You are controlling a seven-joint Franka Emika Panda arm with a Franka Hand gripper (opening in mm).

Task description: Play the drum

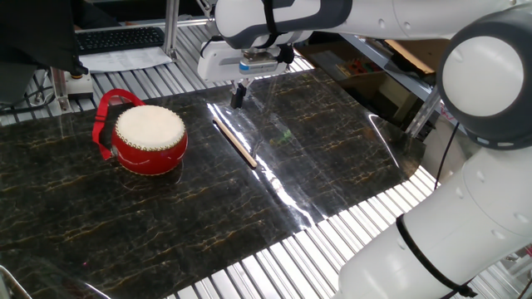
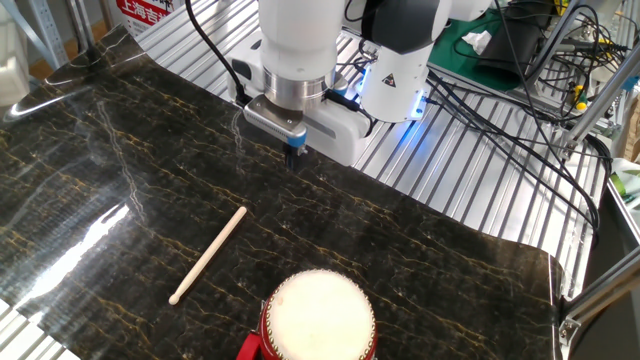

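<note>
One tool point(image 1: 238, 96) above mat, fingers down

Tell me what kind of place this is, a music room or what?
Most likely a robotics lab, not a music room: the drum sits on a slatted metal bench, with loose cables and a keyboard at the edges.
</note>
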